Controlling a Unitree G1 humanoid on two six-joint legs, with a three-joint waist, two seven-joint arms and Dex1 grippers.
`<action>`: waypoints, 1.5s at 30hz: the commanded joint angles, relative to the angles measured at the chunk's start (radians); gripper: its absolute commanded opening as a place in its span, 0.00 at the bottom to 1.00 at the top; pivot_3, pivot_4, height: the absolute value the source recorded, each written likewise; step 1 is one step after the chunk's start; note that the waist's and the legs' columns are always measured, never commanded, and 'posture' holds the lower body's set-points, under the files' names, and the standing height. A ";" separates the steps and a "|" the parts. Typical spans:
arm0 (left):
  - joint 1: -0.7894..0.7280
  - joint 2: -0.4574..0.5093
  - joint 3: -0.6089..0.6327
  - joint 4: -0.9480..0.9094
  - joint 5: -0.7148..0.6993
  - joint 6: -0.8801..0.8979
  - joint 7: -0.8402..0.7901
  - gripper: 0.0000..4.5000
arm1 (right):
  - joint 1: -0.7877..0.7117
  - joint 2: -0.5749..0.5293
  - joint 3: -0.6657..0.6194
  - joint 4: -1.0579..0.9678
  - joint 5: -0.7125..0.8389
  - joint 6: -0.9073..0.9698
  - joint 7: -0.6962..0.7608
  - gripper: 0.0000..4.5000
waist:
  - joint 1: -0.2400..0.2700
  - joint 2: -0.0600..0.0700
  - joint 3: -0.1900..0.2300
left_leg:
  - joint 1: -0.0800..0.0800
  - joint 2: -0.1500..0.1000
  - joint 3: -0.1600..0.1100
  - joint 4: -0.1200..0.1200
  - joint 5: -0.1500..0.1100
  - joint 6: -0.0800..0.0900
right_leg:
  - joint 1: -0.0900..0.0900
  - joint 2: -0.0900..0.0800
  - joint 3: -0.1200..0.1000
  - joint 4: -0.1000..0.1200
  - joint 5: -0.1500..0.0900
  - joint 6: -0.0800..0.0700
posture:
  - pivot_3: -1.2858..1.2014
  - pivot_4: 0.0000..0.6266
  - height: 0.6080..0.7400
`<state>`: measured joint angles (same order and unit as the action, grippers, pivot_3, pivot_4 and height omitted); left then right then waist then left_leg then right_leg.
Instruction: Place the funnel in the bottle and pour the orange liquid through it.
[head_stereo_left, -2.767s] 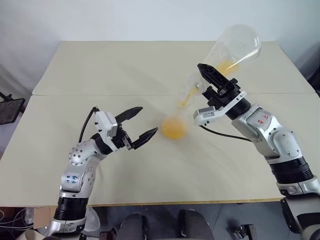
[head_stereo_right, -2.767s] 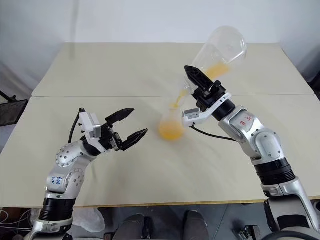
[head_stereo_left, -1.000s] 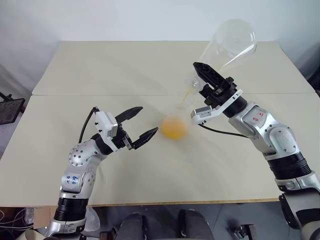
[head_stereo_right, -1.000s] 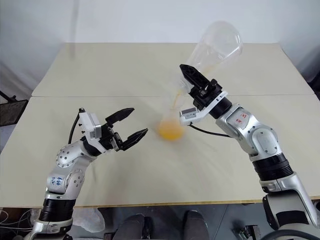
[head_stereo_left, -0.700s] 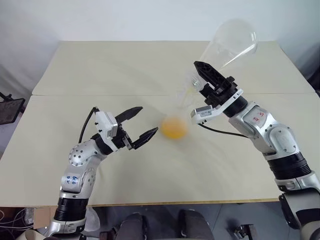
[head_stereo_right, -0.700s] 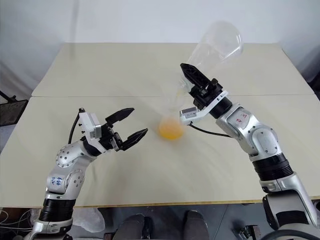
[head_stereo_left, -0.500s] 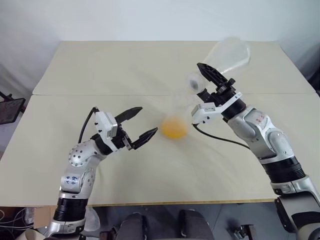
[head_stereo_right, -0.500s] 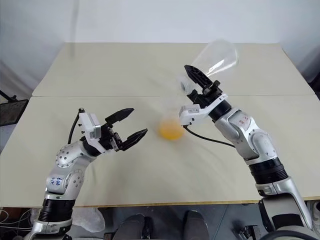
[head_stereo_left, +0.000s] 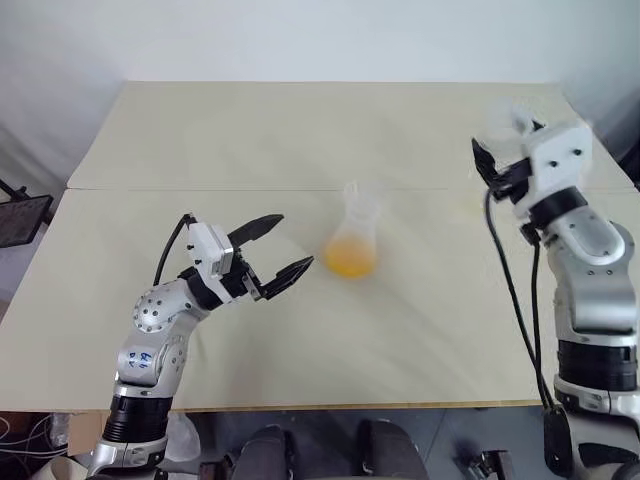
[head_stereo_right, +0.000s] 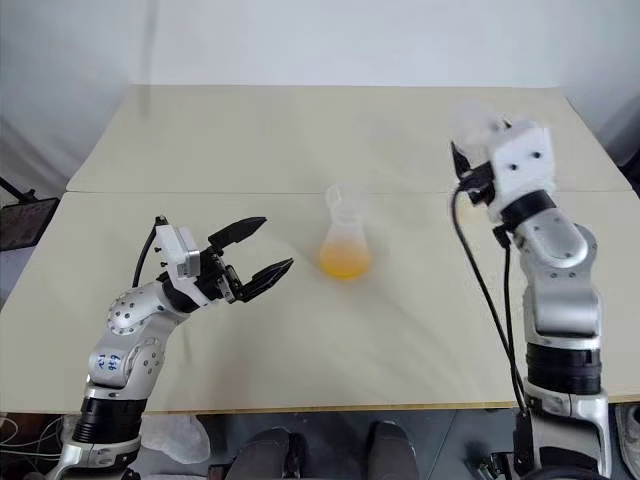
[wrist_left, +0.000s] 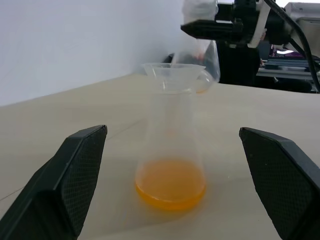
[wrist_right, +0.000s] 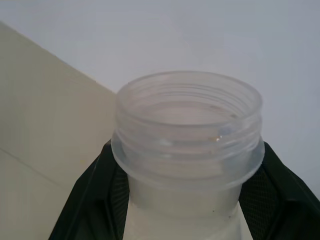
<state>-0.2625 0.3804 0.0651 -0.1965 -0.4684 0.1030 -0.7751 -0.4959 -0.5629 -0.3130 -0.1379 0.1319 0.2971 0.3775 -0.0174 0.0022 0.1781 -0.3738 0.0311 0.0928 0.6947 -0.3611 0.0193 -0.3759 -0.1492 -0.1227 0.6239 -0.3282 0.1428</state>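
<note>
Beside the bottle (head_stereo_left: 352, 243), the table (head_stereo_left: 200, 140) lies bare.

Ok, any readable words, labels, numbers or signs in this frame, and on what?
None can be read.
Left arm: small blue marks on the grey housing, too small to read.
Bottle, funnel, large flask, table: no print or markings visible.
</note>
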 joint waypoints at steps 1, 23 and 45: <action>-0.009 0.005 0.007 -0.025 -0.019 -0.005 -0.011 1.00 | 0.078 -0.065 -0.116 -0.003 0.011 -0.030 0.000 0.55 | 0.008 0.000 0.000 | 0.000 0.000 0.000 0.000 0.000 0.000 | 0.000 0.000 0.000 0.000 0.000 0.000 | 0.52 0.24 1.00; -0.092 0.049 0.024 0.028 -0.040 0.040 -0.082 1.00 | 0.320 0.094 -0.368 -0.004 0.280 -0.030 -0.171 0.99 | 0.016 0.001 0.000 | 0.002 0.000 0.004 -0.001 0.001 -0.001 | 0.000 0.001 0.003 -0.001 0.000 0.000 | 0.52 0.24 1.00; -0.088 0.110 0.056 0.052 -0.053 0.091 -0.119 1.00 | 0.206 -0.099 -0.285 -0.174 0.446 -0.115 0.090 0.99 | 0.014 0.001 0.000 | 0.002 0.000 0.004 -0.002 0.001 -0.001 | 0.000 0.002 0.004 -0.002 0.000 0.000 | 0.52 0.24 1.00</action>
<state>-0.3526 0.4725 0.0996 -0.1100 -0.5044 0.1896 -0.8859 -0.2669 -0.6181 -0.6300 -0.2554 0.5156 0.1811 0.3661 -0.0036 0.0032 0.1785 -0.3711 0.0313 0.0970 0.6931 -0.3606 0.0184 -0.3761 -0.1474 -0.1188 0.6226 -0.3282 0.1428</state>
